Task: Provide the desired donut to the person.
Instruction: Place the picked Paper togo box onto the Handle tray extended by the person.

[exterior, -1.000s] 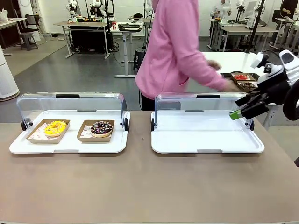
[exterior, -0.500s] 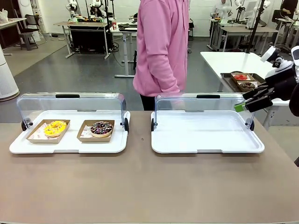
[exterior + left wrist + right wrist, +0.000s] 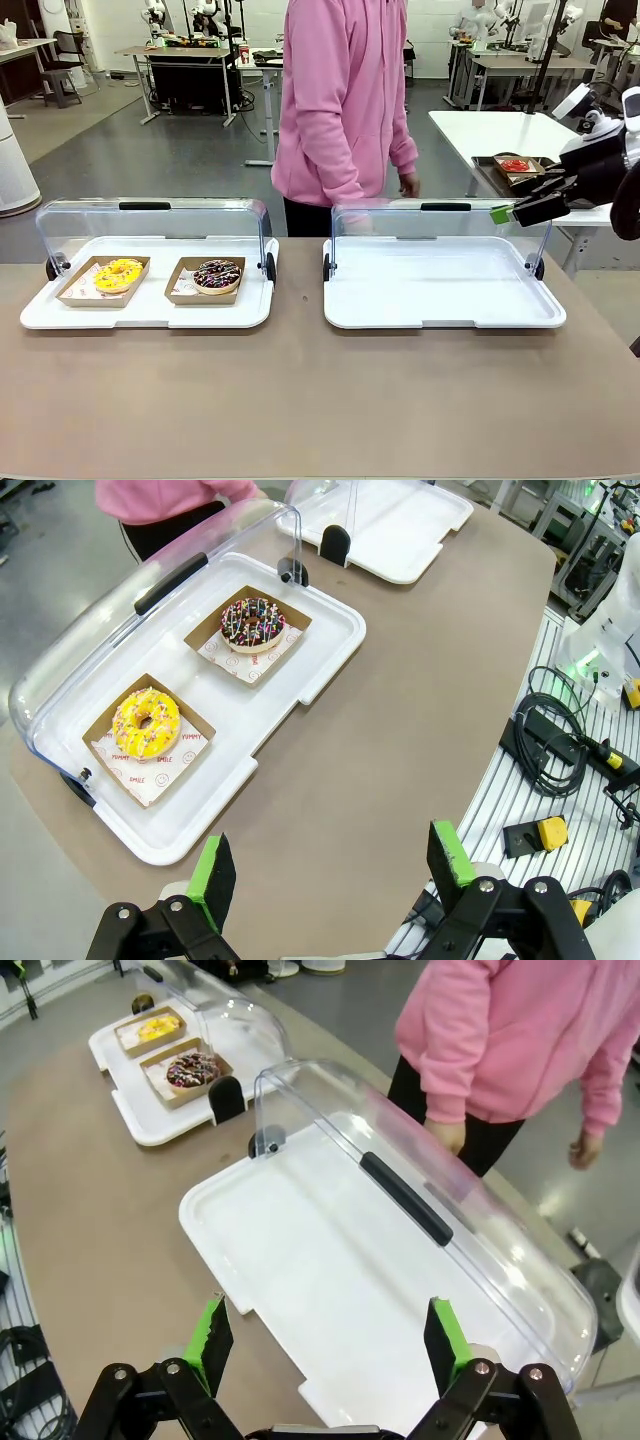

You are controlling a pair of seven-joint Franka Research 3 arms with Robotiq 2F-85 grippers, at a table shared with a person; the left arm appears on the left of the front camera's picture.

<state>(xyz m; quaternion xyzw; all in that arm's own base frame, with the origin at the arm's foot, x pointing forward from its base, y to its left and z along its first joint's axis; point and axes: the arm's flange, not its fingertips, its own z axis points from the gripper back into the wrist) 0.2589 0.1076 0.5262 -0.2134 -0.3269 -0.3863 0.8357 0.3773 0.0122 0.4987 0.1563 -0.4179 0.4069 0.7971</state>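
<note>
Behind the table the person [image 3: 345,100] stands upright, facing it; both arms' fingers [image 3: 335,870] [image 3: 328,1345] spread, released

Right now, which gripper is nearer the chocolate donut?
Left. The left gripper hovers open above the table near the tray with the chocolate donut. The right gripper is open, far off at the empty tray's right end.

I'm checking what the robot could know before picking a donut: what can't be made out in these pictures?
- Which donut is wanted: the person makes no visible gesture in the front view.
- Far tray of red food: small, partly hidden by the right gripper.
</note>
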